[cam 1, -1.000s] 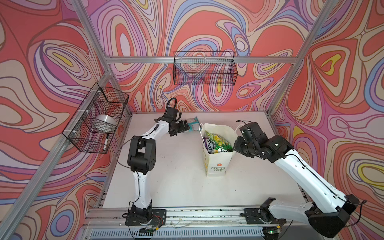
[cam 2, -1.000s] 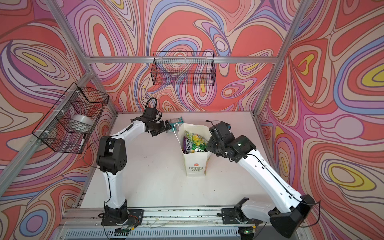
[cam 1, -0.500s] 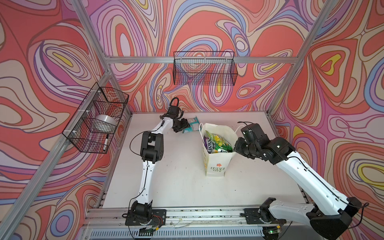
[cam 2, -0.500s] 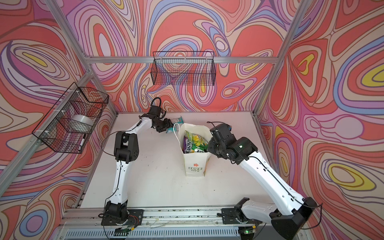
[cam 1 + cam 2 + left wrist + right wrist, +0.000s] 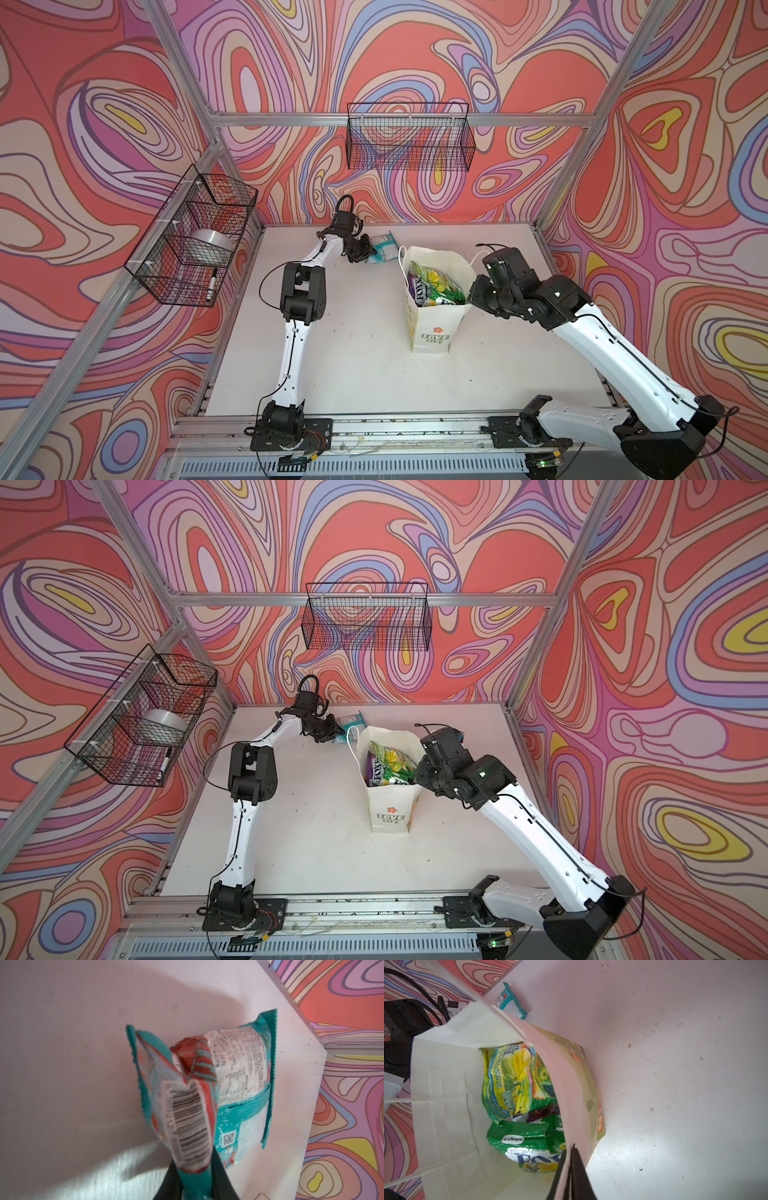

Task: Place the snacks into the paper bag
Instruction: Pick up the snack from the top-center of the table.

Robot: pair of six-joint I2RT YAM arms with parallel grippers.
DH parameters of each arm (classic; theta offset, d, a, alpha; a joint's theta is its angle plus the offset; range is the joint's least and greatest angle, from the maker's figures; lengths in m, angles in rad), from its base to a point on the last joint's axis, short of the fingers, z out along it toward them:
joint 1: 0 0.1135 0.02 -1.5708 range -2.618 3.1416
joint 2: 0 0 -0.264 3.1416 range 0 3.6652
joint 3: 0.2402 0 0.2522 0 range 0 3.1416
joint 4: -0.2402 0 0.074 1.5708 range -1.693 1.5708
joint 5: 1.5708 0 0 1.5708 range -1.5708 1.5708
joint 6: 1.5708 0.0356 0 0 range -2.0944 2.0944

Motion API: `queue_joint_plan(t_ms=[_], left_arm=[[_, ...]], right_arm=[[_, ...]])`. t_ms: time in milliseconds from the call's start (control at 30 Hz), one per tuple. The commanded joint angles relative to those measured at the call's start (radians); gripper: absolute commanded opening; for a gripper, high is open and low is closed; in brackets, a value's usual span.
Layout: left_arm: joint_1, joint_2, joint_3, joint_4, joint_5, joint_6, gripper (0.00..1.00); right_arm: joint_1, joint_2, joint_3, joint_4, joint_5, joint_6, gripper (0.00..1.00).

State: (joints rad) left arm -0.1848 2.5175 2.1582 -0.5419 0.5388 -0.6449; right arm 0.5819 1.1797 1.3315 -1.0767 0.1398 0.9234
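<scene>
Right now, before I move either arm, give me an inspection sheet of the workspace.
Surface: white table, scuffed and speckled.
Job's things: bag upright, snacks inside; teal packet outside it, near the back wall.
Clutter: nothing seen.
Grippers: left gripper shut on teal packet; right gripper shut on bag rim.
Cables: black cable looped above the left wrist.
Surroundings: swirl-patterned walls, metal frame, two baskets, one holding tape roll and marker.

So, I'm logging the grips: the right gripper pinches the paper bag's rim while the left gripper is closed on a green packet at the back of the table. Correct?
Not quite: that packet is teal, not green. The left wrist view shows the left gripper closed on the edge of a teal packet. The right gripper does pinch the rim of the paper bag.
</scene>
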Motion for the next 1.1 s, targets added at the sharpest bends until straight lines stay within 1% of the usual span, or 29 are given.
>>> queue_joint_plan(t_ms=[0,267,433,667,867,1067], left_arm=[[0.008,-0.053,-0.009,-0.002,0.001,-0.036,0.11],[0.021,-0.283,-0.206,0.154,-0.003,-0.121,0.0],[0.024,-0.412,-0.318,0.189,-0.039,-0.131,0.0],[0.033,-0.603,-0.453,0.187,-0.109,-0.13,0.0],[0.036,-0.798,-0.536,0.128,-0.199,-0.102,0.0],[0.036,-1.013,-0.556,0.061,-0.255,-0.04,0.0]], right_arm=[[0.001,-0.025,-0.022,0.004,-0.006,0.008,0.0],[0.002,-0.021,-0.013,0.003,0.008,-0.024,0.0],[0.001,-0.028,-0.013,0.003,0.017,-0.044,0.0],[0.002,-0.018,0.014,-0.009,0.049,-0.076,0.0],[0.001,-0.013,0.026,0.003,0.064,-0.104,0.0],[0.001,0.003,0.038,0.009,0.07,-0.131,0.0]])
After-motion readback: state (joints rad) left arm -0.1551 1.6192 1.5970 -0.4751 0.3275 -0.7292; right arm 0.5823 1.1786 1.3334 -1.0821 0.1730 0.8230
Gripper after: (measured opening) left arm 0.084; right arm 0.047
